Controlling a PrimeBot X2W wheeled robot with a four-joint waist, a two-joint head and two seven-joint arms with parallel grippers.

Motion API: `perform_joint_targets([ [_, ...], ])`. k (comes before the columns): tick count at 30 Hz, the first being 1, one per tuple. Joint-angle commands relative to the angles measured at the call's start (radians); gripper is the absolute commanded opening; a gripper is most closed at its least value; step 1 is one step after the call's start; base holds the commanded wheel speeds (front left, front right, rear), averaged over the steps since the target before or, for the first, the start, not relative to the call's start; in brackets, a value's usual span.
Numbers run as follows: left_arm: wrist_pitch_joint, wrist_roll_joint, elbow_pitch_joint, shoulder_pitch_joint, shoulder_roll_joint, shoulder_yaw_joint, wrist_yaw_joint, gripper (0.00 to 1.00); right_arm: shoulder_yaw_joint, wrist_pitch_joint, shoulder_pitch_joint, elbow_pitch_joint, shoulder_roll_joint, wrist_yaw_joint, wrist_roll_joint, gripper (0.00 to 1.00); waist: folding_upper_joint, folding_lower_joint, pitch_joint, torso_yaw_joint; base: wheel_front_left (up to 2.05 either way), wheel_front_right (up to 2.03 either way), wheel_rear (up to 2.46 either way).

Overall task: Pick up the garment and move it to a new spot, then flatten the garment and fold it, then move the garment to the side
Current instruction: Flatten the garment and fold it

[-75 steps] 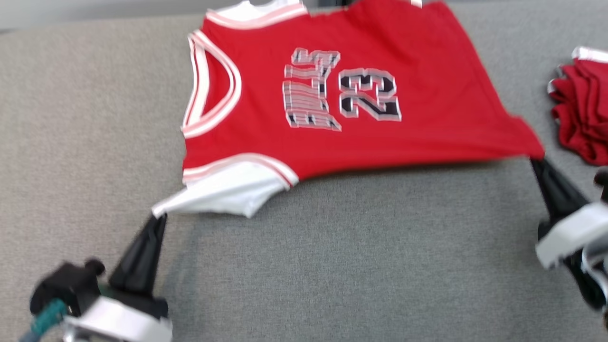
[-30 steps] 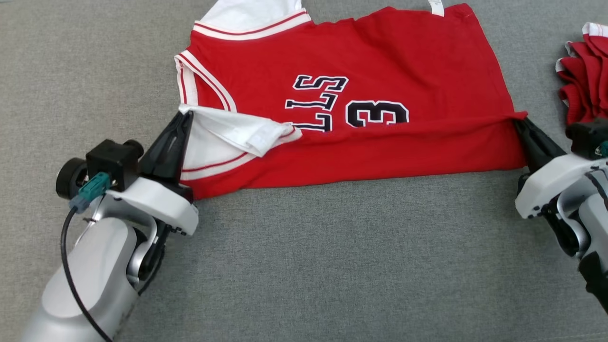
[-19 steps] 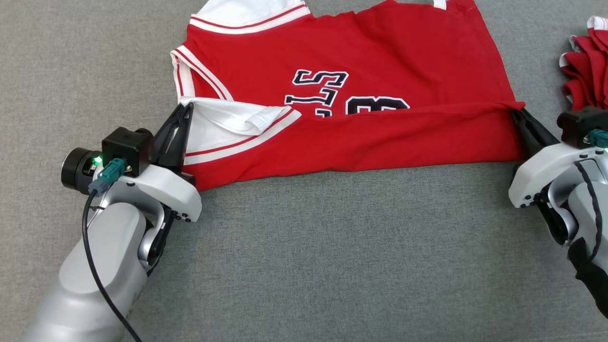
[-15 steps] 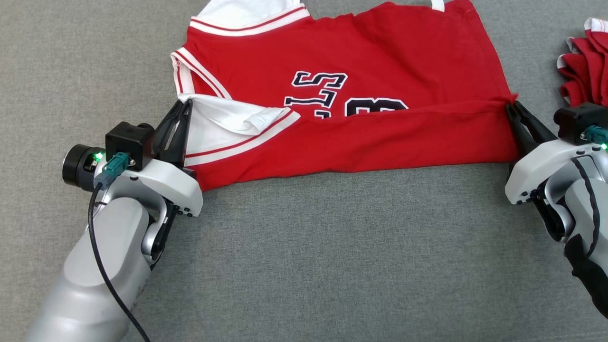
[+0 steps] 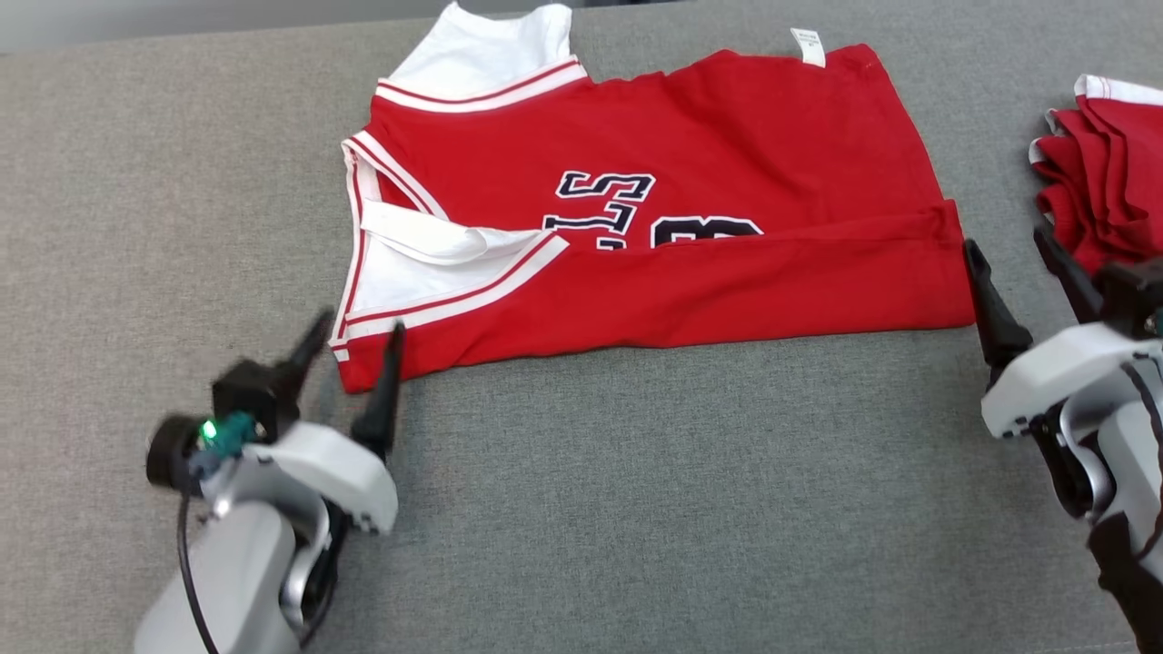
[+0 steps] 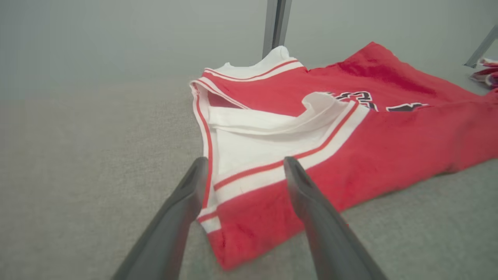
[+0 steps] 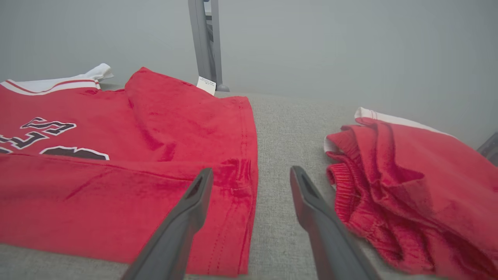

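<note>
My left gripper low over the grey table, fingers spread around the jersey corner, holding nothing, my right gripper spread between jersey and shorts.

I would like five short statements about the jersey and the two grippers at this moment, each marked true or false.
1. The left gripper grips the red jersey. False: its jaws stand open at the jersey's near corner, gripping nothing.
2. The jersey's near edge is folded over part of its lettering. True.
3. The right gripper is open. True.
4. The second red garment lies on top of the jersey. False: it lies apart, to the robot's right.
5. A white label shows at the jersey's far edge. True.
</note>
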Motion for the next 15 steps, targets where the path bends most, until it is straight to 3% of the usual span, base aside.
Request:
perform_joint_targets([
  [1, 0.020, -0.009, -0.016, 0.030, 0.006, -0.005, 0.009, 1.00, -0.017, -0.005, 0.028, -0.008, 0.000, 0.000, -0.010, 1.00, 0.0000, 0.0000, -0.008, 0.003, 0.00, 0.00, 0.00],
  [12, 0.185, -0.022, -0.064, 0.079, 0.028, -0.034, 0.059, 1.00, -0.056, -0.005, 0.093, -0.039, 0.021, 0.000, -0.044, 1.00, 0.0000, 0.0000, -0.017, -0.006, 0.00, 0.00, 0.00],
  [14, 0.203, -0.003, -0.057, 0.067, 0.037, -0.045, 0.072, 0.75, -0.049, -0.005, 0.088, -0.036, 0.022, 0.000, -0.043, 1.00, 0.0000, 0.0000, -0.016, -0.011, 0.00, 0.00, 0.00],
  [15, 0.206, -0.002, -0.056, 0.063, 0.036, -0.045, 0.073, 0.49, -0.045, -0.005, 0.085, -0.035, 0.023, 0.000, -0.041, 1.00, 0.0000, 0.0000, -0.015, -0.014, 0.00, 0.00, 0.00],
])
